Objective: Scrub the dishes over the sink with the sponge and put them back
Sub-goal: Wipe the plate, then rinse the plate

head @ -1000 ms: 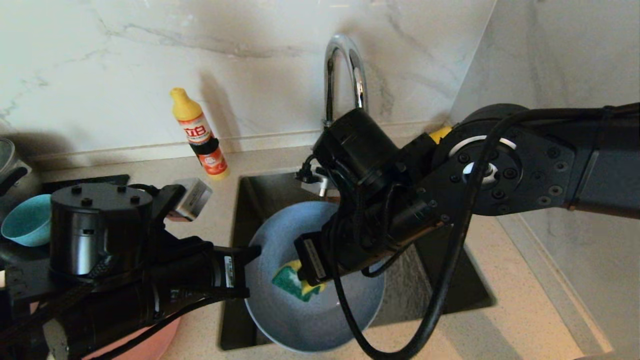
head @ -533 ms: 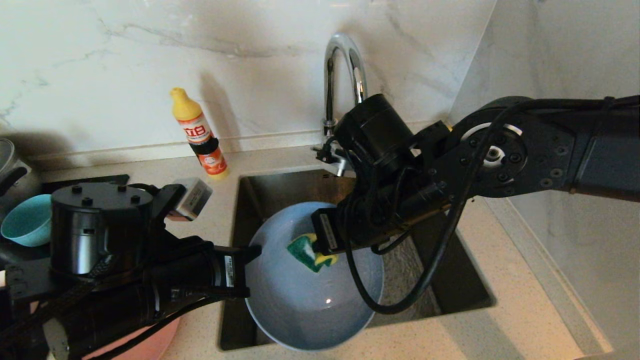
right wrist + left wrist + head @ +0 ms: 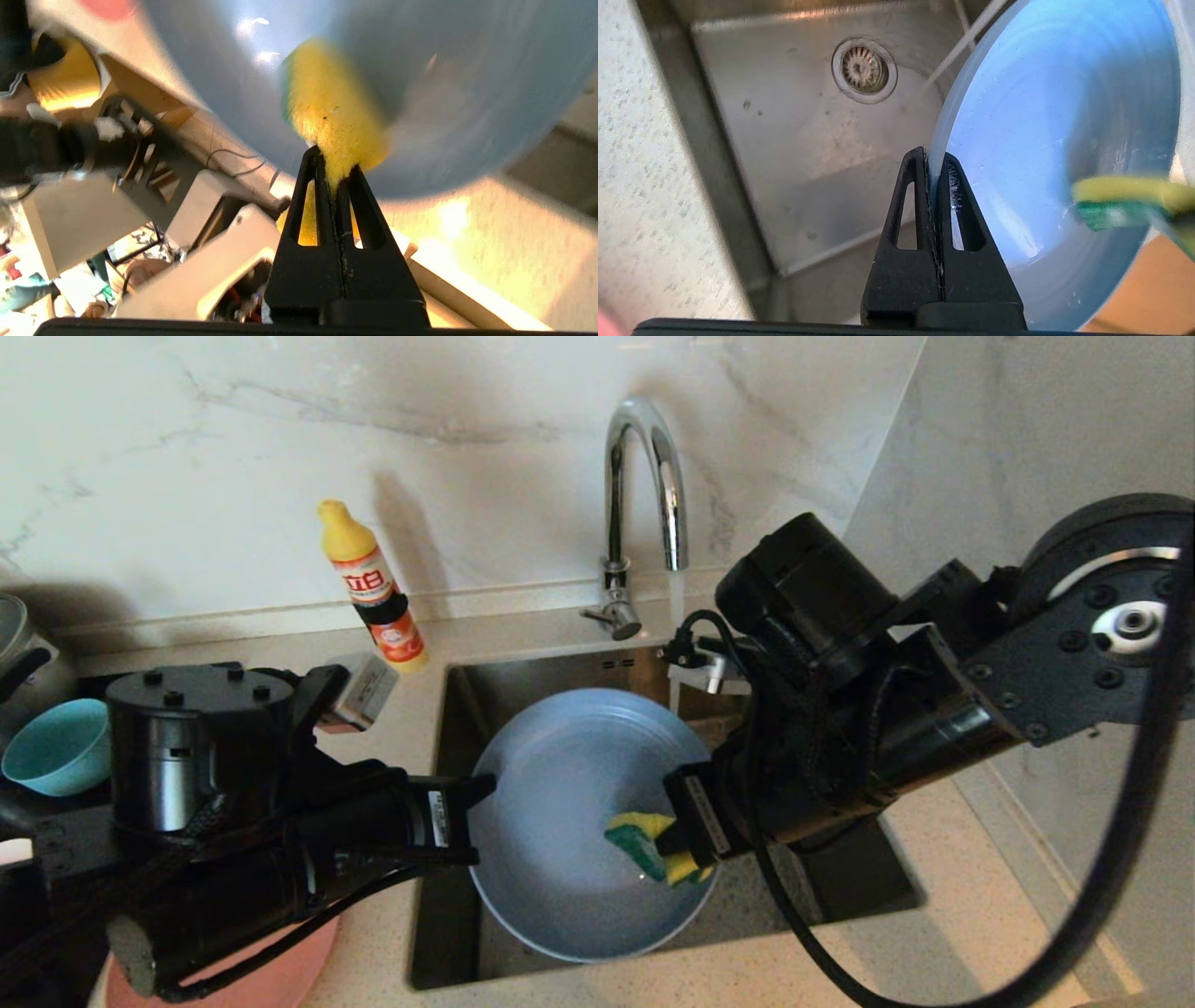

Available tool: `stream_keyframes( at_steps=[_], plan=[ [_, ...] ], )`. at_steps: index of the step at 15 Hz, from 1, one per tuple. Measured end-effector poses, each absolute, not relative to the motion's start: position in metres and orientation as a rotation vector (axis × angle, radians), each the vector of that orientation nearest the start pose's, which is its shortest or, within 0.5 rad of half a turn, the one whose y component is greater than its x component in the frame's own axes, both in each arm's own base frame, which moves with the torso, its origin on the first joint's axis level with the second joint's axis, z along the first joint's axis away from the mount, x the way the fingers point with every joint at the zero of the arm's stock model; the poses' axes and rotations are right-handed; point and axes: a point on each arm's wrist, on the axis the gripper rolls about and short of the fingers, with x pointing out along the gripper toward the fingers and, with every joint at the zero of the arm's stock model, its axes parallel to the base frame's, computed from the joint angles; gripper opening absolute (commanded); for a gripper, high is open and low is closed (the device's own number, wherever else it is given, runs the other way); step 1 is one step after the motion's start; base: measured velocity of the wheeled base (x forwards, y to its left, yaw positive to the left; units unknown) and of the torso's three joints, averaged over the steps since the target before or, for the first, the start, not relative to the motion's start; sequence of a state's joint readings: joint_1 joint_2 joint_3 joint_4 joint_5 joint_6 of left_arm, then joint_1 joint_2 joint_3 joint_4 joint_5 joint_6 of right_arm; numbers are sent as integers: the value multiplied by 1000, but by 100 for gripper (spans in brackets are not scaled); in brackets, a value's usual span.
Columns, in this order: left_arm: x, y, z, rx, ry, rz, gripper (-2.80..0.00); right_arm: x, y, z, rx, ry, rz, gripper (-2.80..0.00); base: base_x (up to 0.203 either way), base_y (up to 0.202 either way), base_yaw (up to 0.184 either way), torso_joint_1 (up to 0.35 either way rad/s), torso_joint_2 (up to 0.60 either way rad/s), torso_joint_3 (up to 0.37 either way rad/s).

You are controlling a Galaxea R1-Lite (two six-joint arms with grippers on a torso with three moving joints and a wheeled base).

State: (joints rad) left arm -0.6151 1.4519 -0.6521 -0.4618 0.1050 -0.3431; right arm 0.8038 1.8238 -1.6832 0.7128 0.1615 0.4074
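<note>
A grey-blue plate point(image 3: 560, 803) hangs tilted over the steel sink point(image 3: 840, 877), and my left gripper point(image 3: 476, 826) is shut on its left rim. The left wrist view shows the plate point(image 3: 1041, 116) edge pinched in that gripper point(image 3: 934, 161), above the drain strainer point(image 3: 864, 70). My right gripper point(image 3: 686, 845) is shut on the yellow and green sponge point(image 3: 644, 845), pressing it on the plate's lower right part. The right wrist view has the sponge point(image 3: 334, 116) squeezed in the gripper point(image 3: 335, 170) against the plate point(image 3: 444, 70). A teal bowl point(image 3: 51, 747) and a pink plate point(image 3: 280, 971) lie at the left.
A chrome faucet point(image 3: 644, 495) runs a thin stream of water behind the plate. A yellow detergent bottle point(image 3: 373, 588) stands on the counter left of the sink. A steel pot point(image 3: 19, 653) sits at the far left. The marble wall closes the back and right.
My right gripper has swept the sponge from the plate's middle up and then to its lower right edge. The plate has shifted slightly. The right arm has swung right, uncovering the faucet.
</note>
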Motion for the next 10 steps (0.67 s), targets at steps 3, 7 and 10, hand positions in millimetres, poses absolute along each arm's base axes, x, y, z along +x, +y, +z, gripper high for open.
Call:
stream_keyframes(
  at_steps=[3,7,10],
  plan=[
    [207,-139,190,-239,417,-420,-280,197,215,292,105,925,761,-280,0,0,0,0,0,0],
    [241,-150,180,-261,457,-367,-280,173,168,328,176,790,752,-280,0,0,0,0,0,0],
    [268,-164,176,-325,503,-331,-280,169,137,342,236,727,708,-280,0,0,0,0,0,0]
  ],
)
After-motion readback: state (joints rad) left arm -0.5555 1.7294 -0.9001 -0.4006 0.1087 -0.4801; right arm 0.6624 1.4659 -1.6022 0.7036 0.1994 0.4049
